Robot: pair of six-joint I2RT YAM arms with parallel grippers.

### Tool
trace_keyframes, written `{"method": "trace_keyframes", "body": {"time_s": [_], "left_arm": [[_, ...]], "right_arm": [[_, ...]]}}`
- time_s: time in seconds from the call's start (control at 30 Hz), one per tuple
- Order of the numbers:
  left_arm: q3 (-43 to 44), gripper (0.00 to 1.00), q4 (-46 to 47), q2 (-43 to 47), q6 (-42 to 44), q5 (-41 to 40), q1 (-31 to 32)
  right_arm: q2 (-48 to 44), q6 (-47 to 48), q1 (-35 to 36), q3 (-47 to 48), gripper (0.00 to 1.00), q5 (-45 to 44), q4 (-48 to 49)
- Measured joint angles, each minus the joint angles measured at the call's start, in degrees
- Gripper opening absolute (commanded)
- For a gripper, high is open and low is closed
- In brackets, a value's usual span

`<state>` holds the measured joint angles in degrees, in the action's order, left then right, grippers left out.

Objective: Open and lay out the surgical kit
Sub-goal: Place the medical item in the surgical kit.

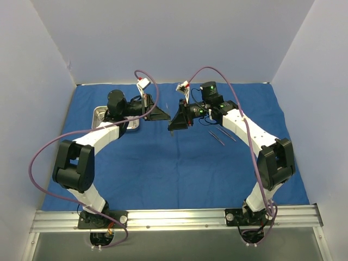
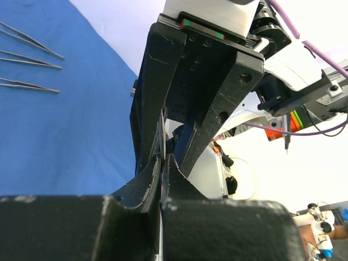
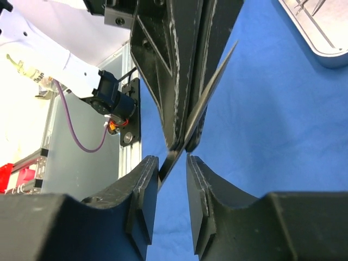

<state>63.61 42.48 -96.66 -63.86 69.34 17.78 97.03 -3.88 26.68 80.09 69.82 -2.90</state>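
Above the middle of the blue cloth (image 1: 163,174), the left gripper (image 1: 166,115) is clamped shut on a thin steel instrument (image 3: 209,89). Its free end reaches between the fingers of the right gripper (image 1: 175,124), which stand apart on either side without visibly pinching it. It looks light, stiff, slick and narrow, so it could pivot or slip; the flat faces seem the best hold. Other instruments (image 1: 220,136) lie on the cloth to the right, and the steel tray (image 1: 97,111) sits at the left.

No text, brand, number or sign legible in any view, two small white-and-red tags (image 1: 143,83) toward twelve o'clock, too small to read.
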Motion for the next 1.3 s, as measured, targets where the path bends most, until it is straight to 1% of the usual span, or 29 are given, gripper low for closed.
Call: {"method": "trace_keyframes", "body": {"time_s": [0.1, 0.13, 0.17, 0.2, 0.27, 0.3, 0.33, 0.37, 0.47, 0.57, 0.67, 0.77, 0.87, 0.93, 1.07, 1.17, 1.3], "left_arm": [[0.0, 0.02, 3.8, -1.3, -2.5, 0.2, 0.3], [0.0, 0.05, 5.2, -1.8, -3.5, 0.7, 0.3], [0.0, 0.24, 6.6, -2.0, -4.1, 1.0, 0.3], [0.0, 0.33, 7.8, -2.1, -4.3, 1.2, 0.4], [-0.1, 0.46, 8.4, -2.5, -5.6, 1.0, 0.4], [-0.4, 0.56, 8.5, -2.5, -5.9, 0.8, 0.4], [-0.7, 0.82, 8.6, -2.5, -5.8, 0.6, 0.1], [-1.0, 0.94, 8.4, -2.4, -5.2, 0.4, -0.2], [-1.8, 0.94, 4.5, -2.1, -3.3, -0.3, -2.4], [-2.9, 0.94, -2.7, -0.4, 1.4, -1.7, -5.9], [-4.0, 0.94, -13.8, 2.9, 8.3, -4.3, -10.3], [-3.6, 0.94, -28.3, 6.3, 18.6, -9.3, -14.2], [-1.6, 0.94, -40.9, 7.6, 27.5, -13.2, -14.8], [-0.7, 0.94, -46.9, 7.6, 31.9, -15.5, -14.5], [-0.7, 0.94, -54.3, 7.6, 36.5, -18.6, -14.4], [-0.7, 0.94, -56.5, 7.6, 37.9, -19.8, -14.4], [-0.7, 0.94, -58.4, 7.6, 39.1, -20.9, -14.4]], "right_arm": [[0.1, -0.7, 0.0, 0.0, 0.04, 0.6, 0.2], [0.1, -1.0, 0.0, -0.1, 0.00, 0.4, 0.1], [0.2, -1.4, -0.1, -0.1, 0.00, 0.0, -0.1], [0.4, -1.7, -0.3, -0.2, 0.00, 0.1, 0.0], [0.3, -0.9, -0.3, -0.2, 0.00, -0.2, 0.0], [0.4, -0.3, -0.2, -0.2, 0.00, -0.9, -0.4], [0.4, 0.6, -0.1, -0.2, 0.00, -1.8, -1.4], [0.4, 1.7, 0.0, -0.2, 0.00, -3.0, -3.0], [0.3, 4.8, 0.0, -0.2, 0.00, -7.9, -7.4], [0.4, 7.7, 0.0, -0.1, 0.00, -15.5, -12.9], [0.4, 10.7, 0.1, 0.0, 0.00, -25.5, -19.4], [0.4, 13.4, 0.1, 0.1, 0.00, -35.4, -24.9], [0.4, 15.6, 0.1, 0.1, 0.00, -43.8, -29.1], [0.4, 16.4, 0.1, 0.1, 0.00, -48.5, -31.1], [2.3, 17.3, 0.1, 0.7, 0.00, -56.7, -34.4], [5.4, 17.2, 0.2, 1.6, 0.00, -60.9, -35.8], [9.9, 16.3, 0.2, 3.0, 0.00, -64.2, -37.2]]}}
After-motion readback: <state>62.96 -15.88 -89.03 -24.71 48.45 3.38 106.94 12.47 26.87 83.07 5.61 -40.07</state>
